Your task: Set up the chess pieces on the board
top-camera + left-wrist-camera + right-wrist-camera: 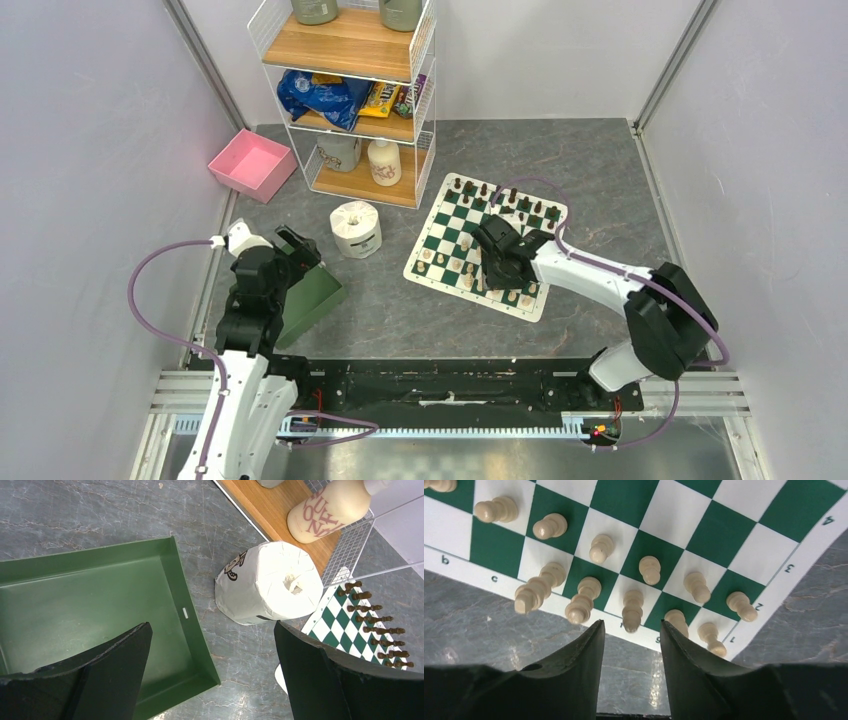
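Tabletop (499,645) meets board (674,515) edge under right gripper (631,627), seemingly parted.

the board (624,500) is checkered dark green and white with a white border and carries cream pieces (650,570) and dark brown pieces (370,608), the bin (75,605) is plain dark green, the tray (250,163) pink, the paper roll (270,587) white, and the table (400,310) grey with pale marbled veins.

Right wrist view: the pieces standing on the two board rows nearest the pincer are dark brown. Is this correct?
Not correct. The pieces on the two rows of the board nearest the right pincer are cream, not dark brown, as the right wrist view shows. The rest holds: they do stand on those two rows.
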You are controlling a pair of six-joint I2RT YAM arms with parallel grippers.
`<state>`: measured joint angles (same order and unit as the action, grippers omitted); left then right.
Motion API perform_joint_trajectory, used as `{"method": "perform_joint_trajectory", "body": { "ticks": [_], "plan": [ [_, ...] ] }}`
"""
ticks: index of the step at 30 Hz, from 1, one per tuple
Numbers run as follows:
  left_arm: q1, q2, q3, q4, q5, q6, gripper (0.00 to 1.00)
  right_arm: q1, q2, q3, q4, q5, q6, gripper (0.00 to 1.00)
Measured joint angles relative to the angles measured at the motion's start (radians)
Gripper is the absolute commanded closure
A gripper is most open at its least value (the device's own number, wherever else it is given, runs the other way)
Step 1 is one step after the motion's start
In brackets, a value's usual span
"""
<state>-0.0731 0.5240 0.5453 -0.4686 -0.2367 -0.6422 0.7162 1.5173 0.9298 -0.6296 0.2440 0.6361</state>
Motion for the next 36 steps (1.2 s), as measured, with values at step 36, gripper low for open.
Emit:
{"method": "perform_joint_trajectory", "body": {
  "ticks": [36],
  "plan": [
    [0.000,-0.002,0.270,-0.262,0.129,0.117,0.00,0.000,-0.491,0.078,-0.401,0.019,0.101,0.14]
  ]
}}
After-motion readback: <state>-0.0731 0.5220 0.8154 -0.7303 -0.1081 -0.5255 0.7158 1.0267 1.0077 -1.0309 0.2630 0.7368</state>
